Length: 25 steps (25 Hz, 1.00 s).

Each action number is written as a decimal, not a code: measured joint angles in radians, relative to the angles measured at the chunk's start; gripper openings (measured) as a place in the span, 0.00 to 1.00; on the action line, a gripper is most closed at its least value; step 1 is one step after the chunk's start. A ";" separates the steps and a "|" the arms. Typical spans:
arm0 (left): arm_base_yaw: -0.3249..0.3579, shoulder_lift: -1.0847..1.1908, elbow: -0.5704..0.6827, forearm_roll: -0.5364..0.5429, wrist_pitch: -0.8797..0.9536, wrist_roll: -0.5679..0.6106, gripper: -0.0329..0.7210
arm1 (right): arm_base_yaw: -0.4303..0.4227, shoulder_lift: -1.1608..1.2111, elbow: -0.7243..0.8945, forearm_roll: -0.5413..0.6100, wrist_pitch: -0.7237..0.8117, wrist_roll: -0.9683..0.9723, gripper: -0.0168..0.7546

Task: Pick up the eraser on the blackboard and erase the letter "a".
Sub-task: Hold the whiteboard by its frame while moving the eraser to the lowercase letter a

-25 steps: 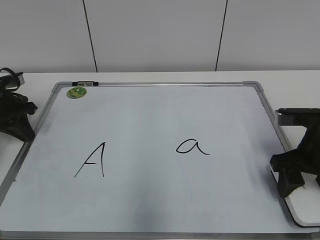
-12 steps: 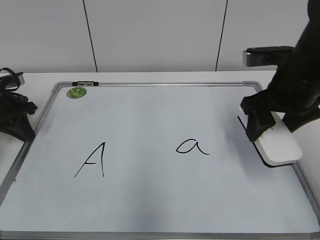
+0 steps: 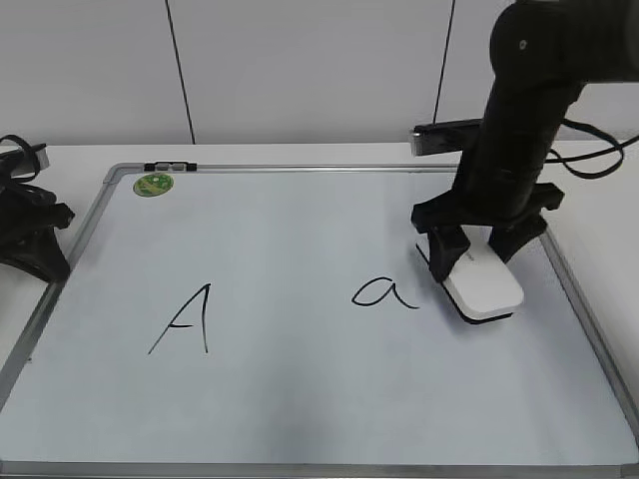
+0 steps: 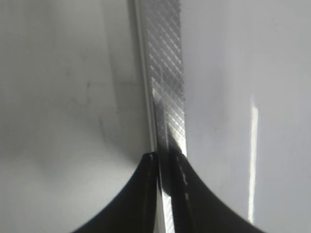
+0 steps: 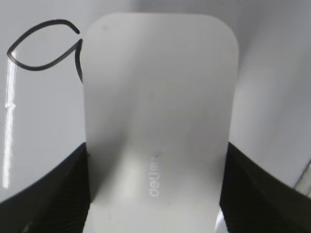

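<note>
We see the right gripper point(image 3: 479, 245) clamped on both long sides of the white eraser point(image 3: 482, 283), which sits over the blackboard point(image 3: 300, 220) just right of the letter "a" point(image 3: 383, 292). In the right wrist view the eraser's edge overlaps the letter's tail. The left gripper point(image 3: 30, 235) sits at the board's left frame; we cannot tell its opening.

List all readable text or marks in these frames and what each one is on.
"A": black marker capital on the blackboard, left half.
"a": the letter "a", black marker, just left of the eraser.
"deli...": grey lettering on the eraser top; the end is too faint to read.
Green sticker: print too small to read.
</note>
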 joint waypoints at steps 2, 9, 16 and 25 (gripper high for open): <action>0.000 0.000 0.000 0.000 0.000 0.000 0.09 | 0.009 0.049 -0.038 0.000 0.002 -0.010 0.71; 0.000 0.000 0.000 -0.002 0.000 0.000 0.09 | 0.018 0.156 -0.103 0.003 -0.028 -0.030 0.71; 0.000 0.000 0.000 -0.002 0.000 0.000 0.09 | 0.018 0.181 -0.110 -0.007 -0.091 -0.036 0.71; 0.000 0.000 0.000 -0.002 0.000 0.000 0.09 | 0.053 0.206 -0.131 -0.046 -0.088 -0.036 0.71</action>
